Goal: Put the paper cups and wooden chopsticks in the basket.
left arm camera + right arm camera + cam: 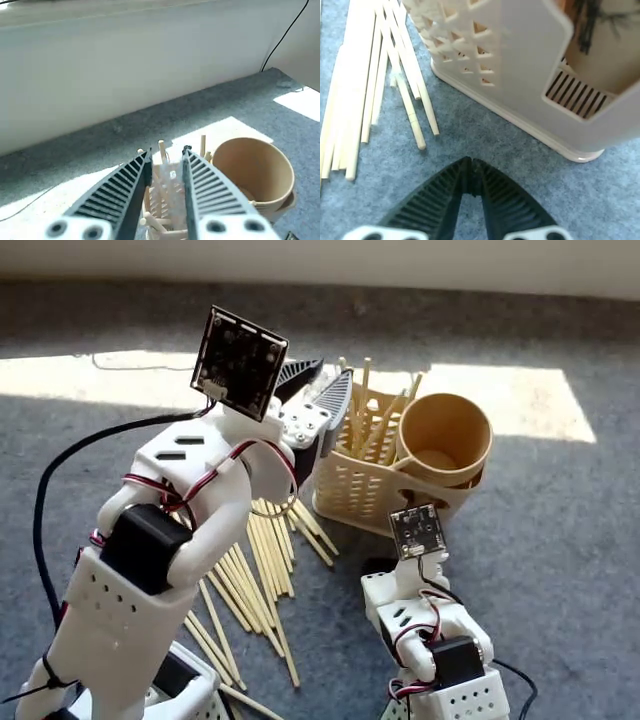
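Observation:
A cream plastic basket (352,492) stands on the grey carpet. Stacked tan paper cups (445,438) sit in its right half and several wooden chopsticks (366,412) stand in its left half. More chopsticks (258,570) lie loose on the carpet to the basket's left. My left gripper (330,375) hovers open just above the basket's left end; its ridged fingers (125,192) frame the standing chopsticks (162,150) without holding anything. My right gripper (470,163) is shut and empty, low over the carpet in front of the basket (520,65), near the loose chopsticks (385,80).
The right arm's wrist (440,660) sits just in front of the basket. A black cable (45,510) loops beside the left arm. A pale wall (150,65) runs along the far side of the carpet.

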Robot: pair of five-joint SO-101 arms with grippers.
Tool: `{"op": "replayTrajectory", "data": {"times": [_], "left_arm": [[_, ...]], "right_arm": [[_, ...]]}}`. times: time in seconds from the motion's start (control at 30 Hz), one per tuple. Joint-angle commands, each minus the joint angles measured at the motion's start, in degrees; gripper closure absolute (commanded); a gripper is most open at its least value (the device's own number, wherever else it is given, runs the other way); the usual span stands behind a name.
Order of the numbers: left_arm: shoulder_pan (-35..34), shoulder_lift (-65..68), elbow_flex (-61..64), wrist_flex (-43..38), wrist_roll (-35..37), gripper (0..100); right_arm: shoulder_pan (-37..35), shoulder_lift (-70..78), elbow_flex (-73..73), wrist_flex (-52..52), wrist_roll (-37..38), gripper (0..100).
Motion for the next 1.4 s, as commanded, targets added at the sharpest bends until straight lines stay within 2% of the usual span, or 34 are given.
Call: {"op": "replayTrajectory", "data": {"times": [0.0,0.13,0.47,0.7,0.93,1.03,1.37], "left_arm": [[-0.7,-1.4,-4.4,5.9,-3.7,89],[-3.1,-1.5,-4.4,11.3,-5.7,89],[-17.7,-1.0,-3.6,20.7,-5.7,95],[-23.7,-0.8,5.4,20.9,-5.7,95],[-28.4,-0.7,21.0,10.5,-5.5,95],[-29.8,1.1,25.6,6.2,-3.0,95],[-31.2,21.7,23.8,1.4,-2.4,95]], "right_arm": [[0.4,-0.5,7.7,-1.5,0.0,98.0],[0.4,-0.5,7.7,-1.5,0.0,98.0],[0.4,-0.5,7.7,-1.5,0.0,98.0],[0.5,-0.5,7.7,-1.4,0.0,98.0],[0.5,-0.5,7.7,-1.4,-0.1,98.0],[0.5,-0.5,7.7,-1.3,-0.1,98.0],[0.5,-0.5,7.7,-1.3,-0.1,98.0]]}}
